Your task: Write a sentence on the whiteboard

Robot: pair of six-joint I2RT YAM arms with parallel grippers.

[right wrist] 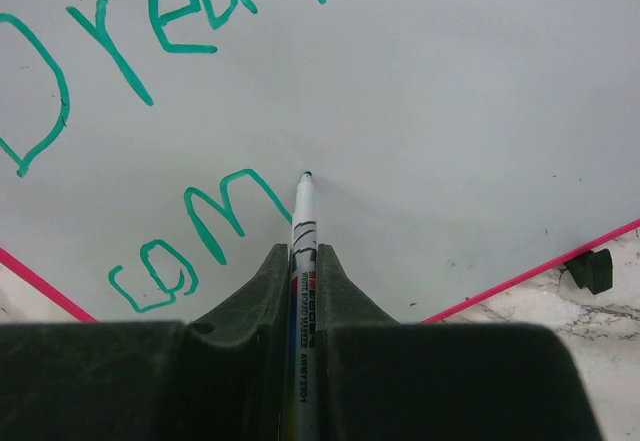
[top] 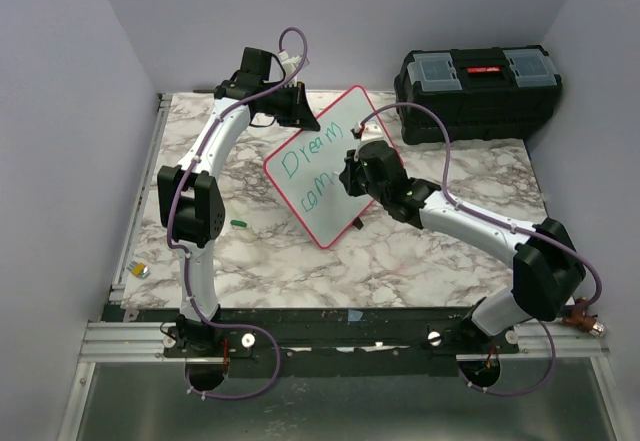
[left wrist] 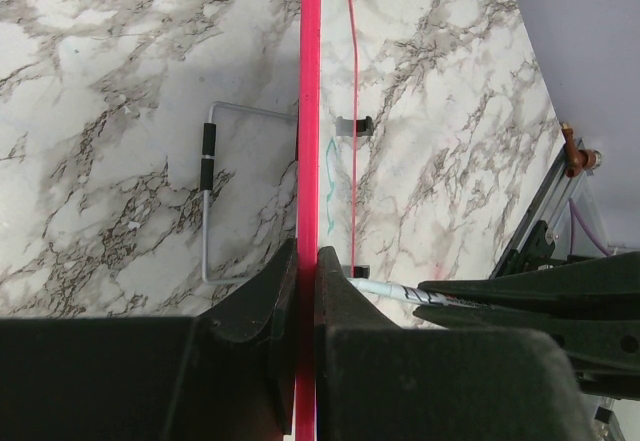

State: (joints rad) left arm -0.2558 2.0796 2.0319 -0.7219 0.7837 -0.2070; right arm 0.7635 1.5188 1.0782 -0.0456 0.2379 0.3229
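Your right gripper (right wrist: 302,256) is clamping the marker (right wrist: 304,211), tip resting on the whiteboard (right wrist: 450,111) just past "com" in line 2 of the sentence (right wrist: 200,223), while your left gripper (left wrist: 307,256) is pinching the board's red rim, likely holding it tilted on the table (left wrist: 120,81) for writing.

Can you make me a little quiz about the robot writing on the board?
1. True or false: the right gripper holds a marker with its tip at the whiteboard.
2. What colour is the writing? A red, B green, C black.
3. Fill the gap: the left gripper is shut on the whiteboard's pink ___.

Key: 1 true. 2 B. 3 rim.
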